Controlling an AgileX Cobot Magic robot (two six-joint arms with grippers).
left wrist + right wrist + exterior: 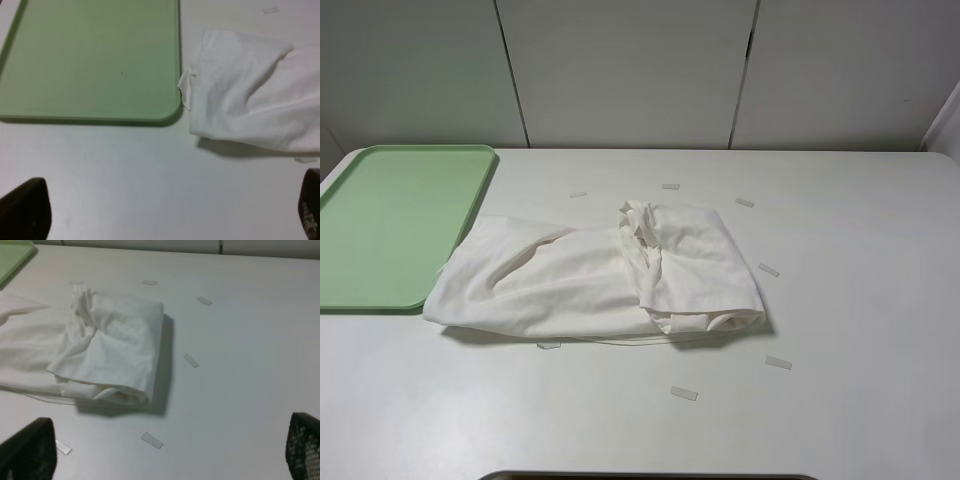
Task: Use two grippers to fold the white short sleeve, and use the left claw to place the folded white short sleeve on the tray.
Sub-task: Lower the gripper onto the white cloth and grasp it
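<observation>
Position noted: the white short sleeve (600,275) is laid crumpled on the worktop (860,300), its right part doubled over and its left edge just beside the tray (390,220). The left end effector (167,210) and the right end effector (165,450) are both set wide, with nothing gripped. The fold is judged incomplete. For a clean next fold, the near edge should be pinched at matching points with all layers caught, then lifted evenly. The paper strips (683,393) are to be avoided.
</observation>
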